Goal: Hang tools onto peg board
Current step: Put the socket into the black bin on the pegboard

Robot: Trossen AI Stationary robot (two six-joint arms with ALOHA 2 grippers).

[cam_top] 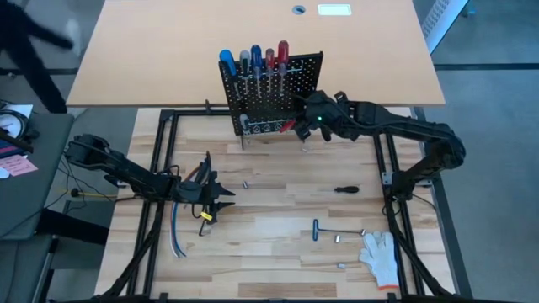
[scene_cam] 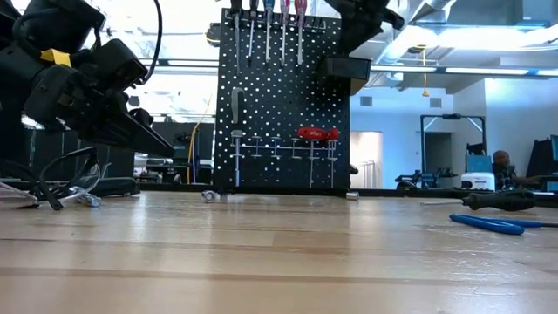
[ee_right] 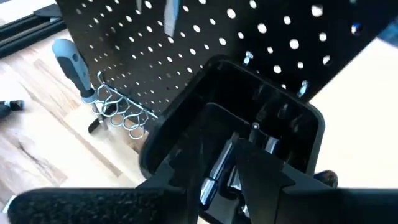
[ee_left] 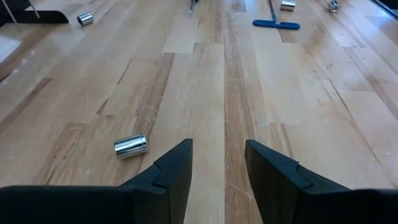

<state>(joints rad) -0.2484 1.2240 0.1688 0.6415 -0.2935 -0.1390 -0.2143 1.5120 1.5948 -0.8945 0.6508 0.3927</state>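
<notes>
Right wrist view: right gripper (ee_right: 227, 177) jaws part-open over metal bits (ee_right: 214, 174) inside bin (ee_right: 186, 118).

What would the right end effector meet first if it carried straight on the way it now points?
Most likely the small black bin on the peg board: the right end effector points into its open top, where shiny metal bits lie. Depth is hard to judge.

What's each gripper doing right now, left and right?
Left gripper: open, empty, above the table.
Right gripper: over the peg board's black bin; open or shut cannot be told.
</notes>
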